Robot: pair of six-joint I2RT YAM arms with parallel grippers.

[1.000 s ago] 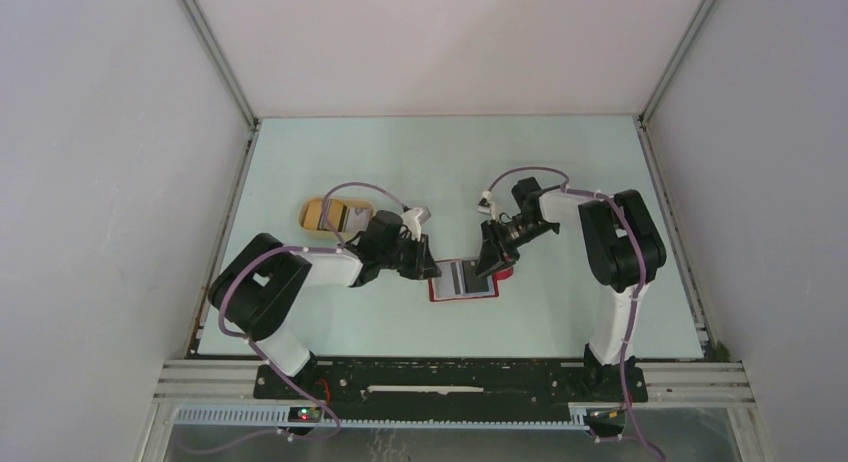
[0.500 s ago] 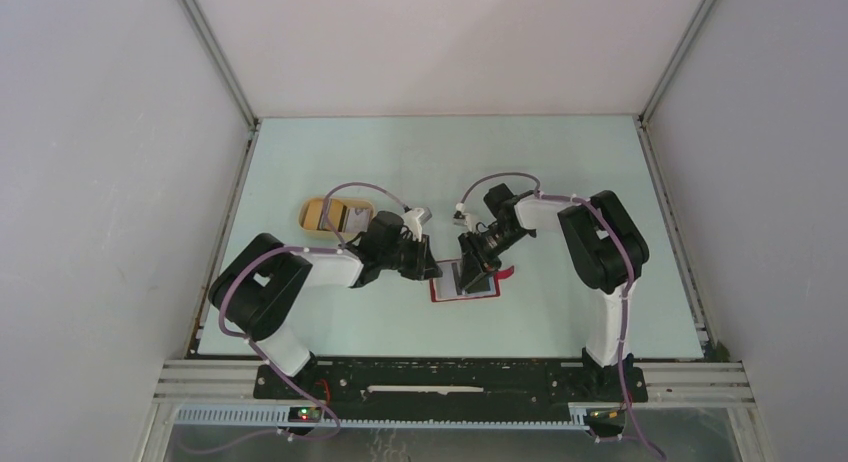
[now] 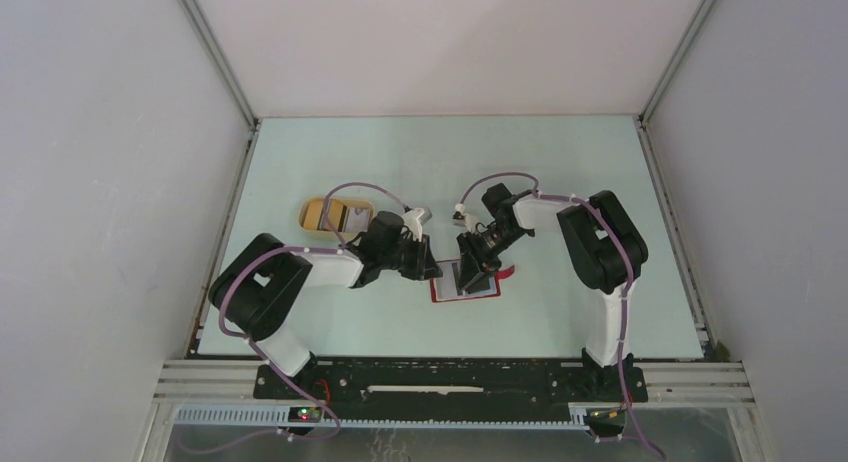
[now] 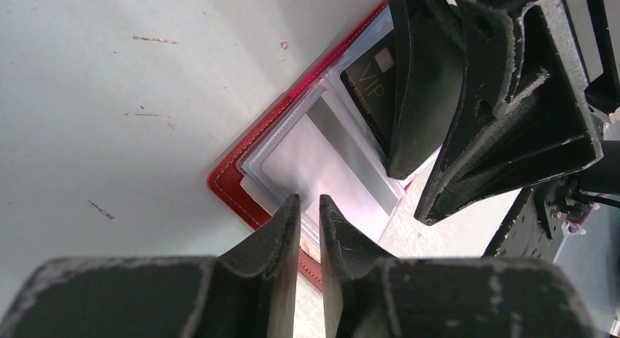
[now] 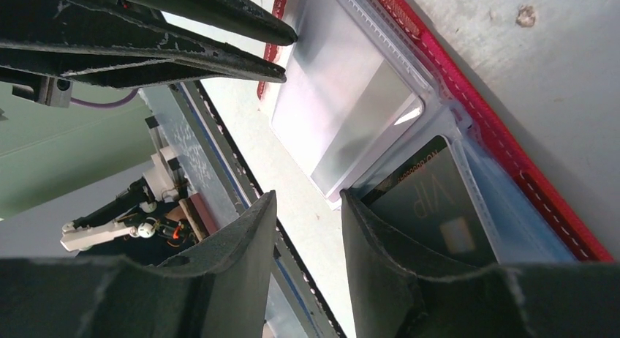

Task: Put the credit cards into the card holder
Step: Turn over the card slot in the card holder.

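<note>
pale green table (image 3: pixel 350 152) | left pincer (image 4: pixel 308 206) pinching red wallet (image 4: pixel 322 151) by its edge, probably steadying it | right pincer (image 5: pixel 307 203) loose, empty, black card (image 5: pixel 431 199) pocketed beside its finger

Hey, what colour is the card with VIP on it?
Black with gold lettering and a gold chip; the card shows best in the right wrist view.

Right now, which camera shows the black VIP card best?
Right wrist: the VIP card looks largest, lettering visible, in the card holder. Left wrist shows a smaller piece, partly behind the right hand. The top view is too distant to make it out.
</note>
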